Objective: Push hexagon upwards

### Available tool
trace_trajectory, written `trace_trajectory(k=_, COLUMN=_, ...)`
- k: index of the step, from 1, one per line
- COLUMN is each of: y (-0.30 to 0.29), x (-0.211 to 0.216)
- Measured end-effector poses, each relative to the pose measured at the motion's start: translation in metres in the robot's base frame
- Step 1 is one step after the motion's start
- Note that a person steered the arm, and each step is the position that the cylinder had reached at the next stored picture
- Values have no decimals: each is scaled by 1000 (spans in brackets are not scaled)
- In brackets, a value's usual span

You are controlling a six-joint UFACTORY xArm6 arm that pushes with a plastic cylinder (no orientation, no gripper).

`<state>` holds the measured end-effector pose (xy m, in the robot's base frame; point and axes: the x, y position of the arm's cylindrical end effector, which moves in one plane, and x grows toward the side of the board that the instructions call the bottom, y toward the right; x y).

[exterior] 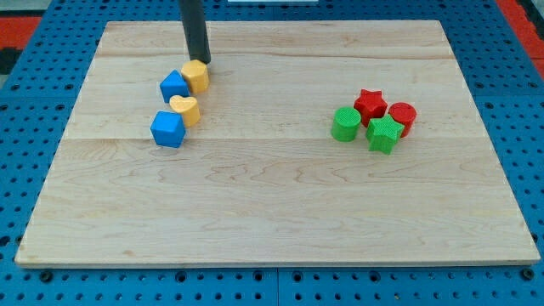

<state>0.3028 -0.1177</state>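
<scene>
**Tip at the hexagon's upper edge, left cluster**

My tip (203,61), the end effector, was a plain dark rod with no jaws to open or close; it gripped nothing. It came down from the view's top and its end stood at the upper right edge of the yellow hexagon (196,76), at about 1 o'clock from the block's centre, touching or nearly so; contact could not be confirmed.

The yellow hexagon lay in the upper left part of the desk (272,204), flat on one face, its orange-yellow top lit and its sides in shade. It was pressed against a blue block (174,86) at its 8 o'clock; that block's shape read as triangular. At the hexagon's 6 o'clock sat a yellow heart (184,109), and at the heart's 7 o'clock a blue cube-like block (167,128), touching it.

Well apart, at 3 o'clock across the desk, a tight group: red star (370,103), red cylinder (402,116), green cylinder (345,123), green star (384,133).
</scene>
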Motion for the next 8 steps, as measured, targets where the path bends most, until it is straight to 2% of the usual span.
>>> trace_trajectory(k=1, y=-30, x=4)
trace_trajectory(k=2, y=-28, x=4)
trace_trajectory(k=4, y=-26, x=82)
trace_trajectory(k=5, y=1, x=94)
trace_trajectory(k=6, y=-13, x=91)
trace_trajectory(k=7, y=26, x=80)
trace_trajectory(k=8, y=29, x=82)
